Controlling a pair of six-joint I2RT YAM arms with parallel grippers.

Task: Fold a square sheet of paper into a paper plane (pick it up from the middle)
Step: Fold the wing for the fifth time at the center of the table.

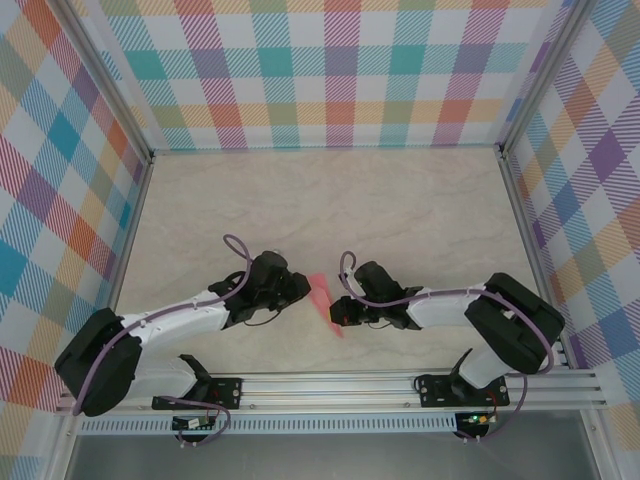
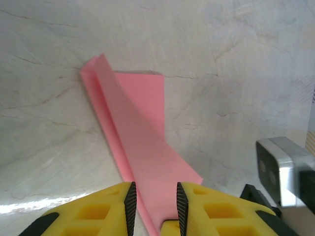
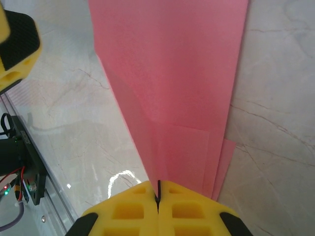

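Note:
The salmon-pink sheet of paper [image 1: 322, 298] is folded into a long slim layered shape like a paper plane, and it lies between the two arms on the marble table. My right gripper [image 1: 340, 312] is shut on its near end; in the right wrist view the pink layers [image 3: 177, 88] run straight up from the closed yellow fingers [image 3: 158, 196]. My left gripper [image 1: 303, 288] reaches in from the other side. In the left wrist view its jaws [image 2: 153, 209] stand apart with the folded strip [image 2: 142, 142] passing between them, and a raised crease runs to the far tip.
Checked walls close in the table on three sides. An aluminium rail [image 1: 400, 385] with the arm bases runs along the near edge, and it shows with wiring at the lower left [image 3: 19, 162]. The right arm's wrist camera [image 2: 285, 172] sits close to the left fingers.

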